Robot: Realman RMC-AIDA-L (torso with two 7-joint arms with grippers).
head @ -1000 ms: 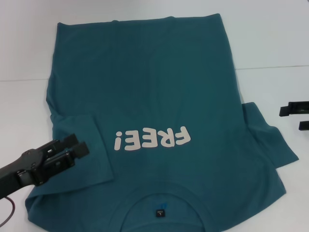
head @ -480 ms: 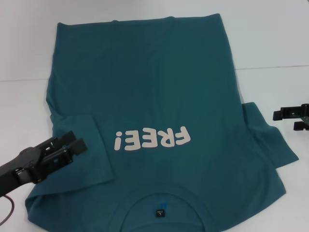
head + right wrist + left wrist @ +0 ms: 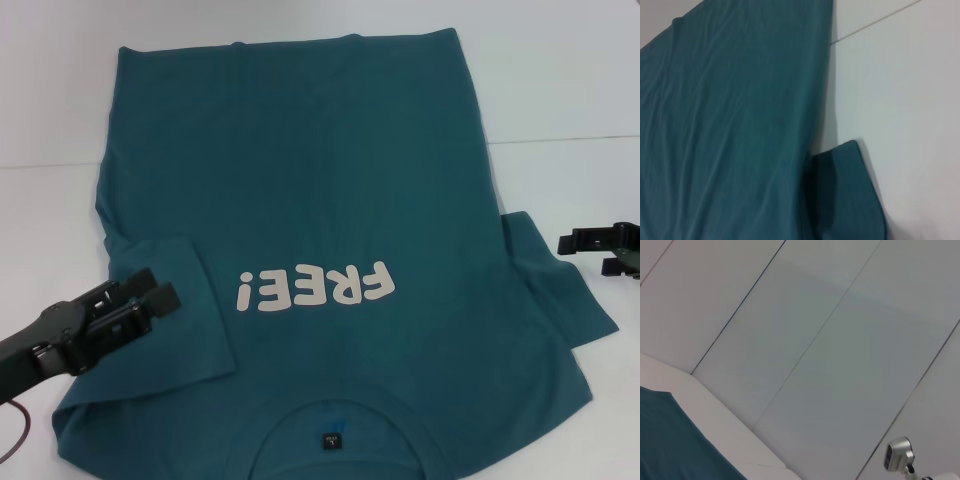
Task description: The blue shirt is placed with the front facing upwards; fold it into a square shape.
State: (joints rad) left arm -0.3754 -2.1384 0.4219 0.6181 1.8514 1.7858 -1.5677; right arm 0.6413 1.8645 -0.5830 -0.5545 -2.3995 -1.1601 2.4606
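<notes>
- the left gripper (image 3: 158, 288) is seen over the folded-in left sleeve of the blue shirt (image 3: 300, 200), its fingers parted and holding nothing.
- the blue shirt is spread front-up on the white table (image 3: 560, 80), collar nearest the robot.
- the right gripper (image 3: 590, 253) is held beside the spread right sleeve, fingers parted and empty.

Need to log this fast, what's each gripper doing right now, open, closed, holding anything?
Left gripper: open, holding nothing, above the folded-in sleeve of the blue shirt.
Right gripper: open, holding nothing, over the table beside the other sleeve.
</notes>
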